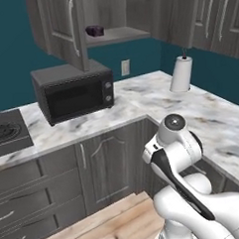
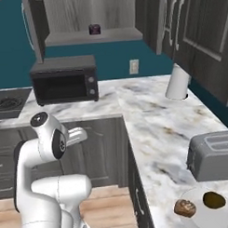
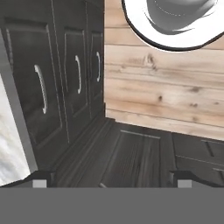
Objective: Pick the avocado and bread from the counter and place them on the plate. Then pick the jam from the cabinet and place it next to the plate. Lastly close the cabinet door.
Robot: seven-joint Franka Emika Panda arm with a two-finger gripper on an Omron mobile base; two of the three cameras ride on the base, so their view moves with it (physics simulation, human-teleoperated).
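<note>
Right base view: avocado [image 2: 214, 200], bread [image 2: 185, 208] on plate [image 2: 203, 220], five o'clock. Claw [image 3: 112, 177] released, empty. Approach jam [image 2: 94, 29] level, twelve o'clock shelf.

Veined glossy marble counter [image 1: 140, 98], dark wood-grain cabinet door [image 1: 62, 30], matt black microwave [image 1: 73, 91], pale plank floor [image 3: 162, 83]

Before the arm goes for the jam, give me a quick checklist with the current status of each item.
1. Brown bread on the white plate: ok.
2. Dark avocado on plate: ok.
3. Tall dark grey cabinet door open: ok.
4. Small dark purple jam jar standing on the grey cabinet shelf: ok.
5. Gripper open and empty: ok.
6. Marble counter bare beside plate: cannot tell, grey toaster just behind plate.
</note>
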